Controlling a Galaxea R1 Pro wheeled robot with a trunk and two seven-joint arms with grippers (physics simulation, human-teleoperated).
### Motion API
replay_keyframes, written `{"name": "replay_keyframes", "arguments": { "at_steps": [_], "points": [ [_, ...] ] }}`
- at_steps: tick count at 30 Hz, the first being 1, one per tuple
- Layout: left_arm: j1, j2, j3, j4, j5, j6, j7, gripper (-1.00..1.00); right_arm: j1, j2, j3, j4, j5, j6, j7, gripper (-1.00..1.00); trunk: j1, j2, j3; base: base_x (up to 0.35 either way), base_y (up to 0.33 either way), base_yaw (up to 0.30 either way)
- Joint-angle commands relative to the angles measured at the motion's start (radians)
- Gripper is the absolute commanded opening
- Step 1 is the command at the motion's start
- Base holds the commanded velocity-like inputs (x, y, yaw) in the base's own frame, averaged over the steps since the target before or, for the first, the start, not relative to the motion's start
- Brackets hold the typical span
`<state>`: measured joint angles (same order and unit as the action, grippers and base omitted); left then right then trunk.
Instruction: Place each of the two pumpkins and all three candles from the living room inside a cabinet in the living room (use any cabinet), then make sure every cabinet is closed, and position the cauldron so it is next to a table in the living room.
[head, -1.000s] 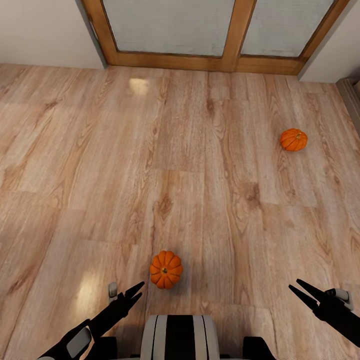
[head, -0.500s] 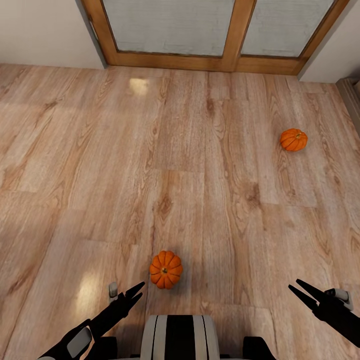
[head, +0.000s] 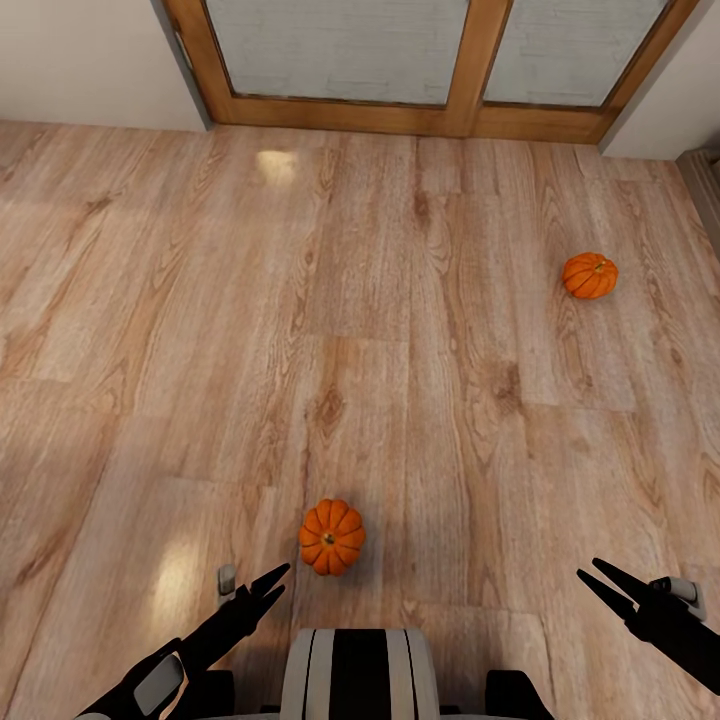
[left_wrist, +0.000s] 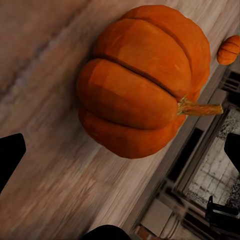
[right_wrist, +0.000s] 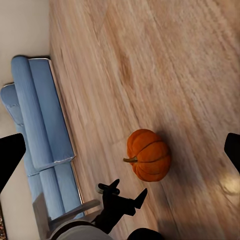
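Two orange ribbed pumpkins lie on the light wood plank floor. The near pumpkin sits just ahead of my base. My left gripper hangs open a little short of it, to its left, and touches nothing. The far pumpkin rests well ahead on the right. Low at the right, my right gripper is open and empty, apart from both pumpkins. Candles, cabinet, cauldron and table are out of view.
A wood-framed glass door runs along the far wall, with white wall beside it. A blue sofa stands off to one side. My base shows at the bottom. Bare floor lies between the pumpkins.
The whole head view has shifted by a few pixels, so the camera moved slightly. Neither the pumpkins nor the grippers have visibly moved.
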<state>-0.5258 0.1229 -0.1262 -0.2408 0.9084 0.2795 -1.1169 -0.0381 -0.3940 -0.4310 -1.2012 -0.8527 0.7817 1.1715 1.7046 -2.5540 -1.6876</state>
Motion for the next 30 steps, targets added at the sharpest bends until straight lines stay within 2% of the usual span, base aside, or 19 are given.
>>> {"name": "replay_keyframes", "arguments": {
  "at_steps": [1, 30],
  "points": [
    [0.0, 0.001, -0.007, 0.0, 0.01, 0.009, -0.002, 1.0, 0.0, 0.0, 0.0, 0.0, -0.004, 0.006, 0.0, 1.0, 0.0, 0.0, 0.0, 0.0, 0.0, 0.0],
    [0.0, -0.001, -0.01, 0.0, 0.01, 0.009, -0.001, 1.0, 0.0, -0.002, 0.0, 0.001, -0.005, 0.005, 0.005, 1.0, 0.0, 0.0, 0.0, 0.03, -0.024, 0.0]
  ]
}}
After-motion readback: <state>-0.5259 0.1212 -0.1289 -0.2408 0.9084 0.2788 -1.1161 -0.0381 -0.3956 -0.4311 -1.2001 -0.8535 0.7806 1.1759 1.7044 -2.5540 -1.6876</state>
